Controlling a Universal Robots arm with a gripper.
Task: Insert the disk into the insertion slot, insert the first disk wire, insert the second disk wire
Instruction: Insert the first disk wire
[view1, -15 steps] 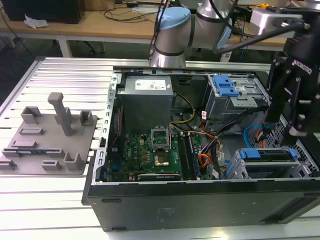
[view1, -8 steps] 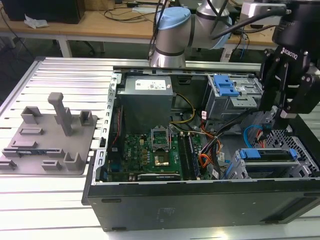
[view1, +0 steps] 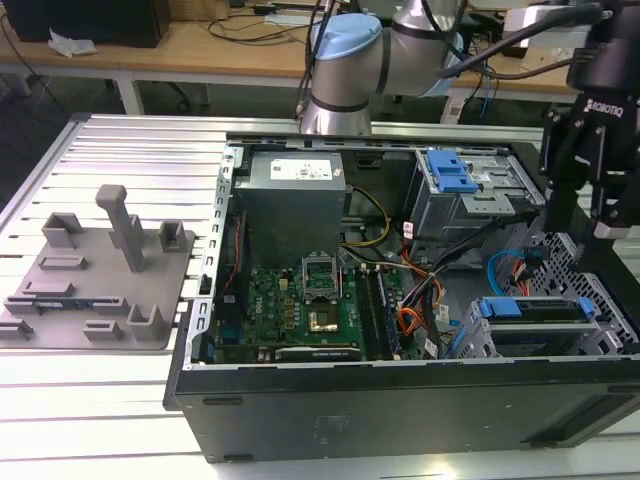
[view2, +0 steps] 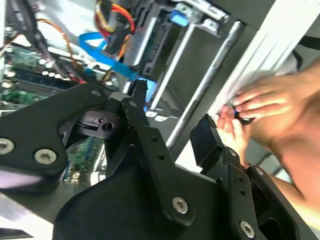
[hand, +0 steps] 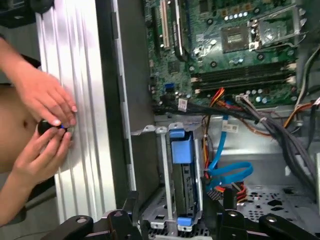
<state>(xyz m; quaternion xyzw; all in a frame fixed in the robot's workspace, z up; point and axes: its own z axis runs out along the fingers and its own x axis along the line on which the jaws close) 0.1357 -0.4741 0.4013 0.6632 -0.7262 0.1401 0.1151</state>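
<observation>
The gripper (view1: 580, 230) hangs over the end of the open computer case (view1: 400, 410) on the exterior view's right. Its black fingers (view2: 137, 92) are spread wide, and nothing is between them. In the first wrist view the gripper (hand: 180, 216) sits above the disk (hand: 182, 175).

The disk already stands in the slot (hand: 150, 150) of the grey metal cage, with a blue carrier piece showing at each end. In the exterior view the disk (view1: 530, 308) lies in that cage at the case's near corner on the exterior view's right. The slot (view1: 478, 338) is around it.

Just beside the disk, a blue cable (hand: 225, 170) loops, and a bundle of orange, yellow and black wires (hand: 220, 187) lies next to it. I cannot tell whether either is plugged into the disk.

A larger grey drive box with a blue tab (view1: 450, 172) sits at the far side of the case. The green circuit board (view1: 300, 300) and a grey power box (view1: 295, 195) take up the case's other half.

Outside the case, at the edge of the ribbed metal table (hand: 85, 75), one hand (hand: 47, 102) of a person and the other hand (hand: 40, 152) close on a small dark object (hand: 47, 126). A grey plastic fixture (view1: 90, 270) rests on the table, towards the exterior view's left edge and close beside the case.
</observation>
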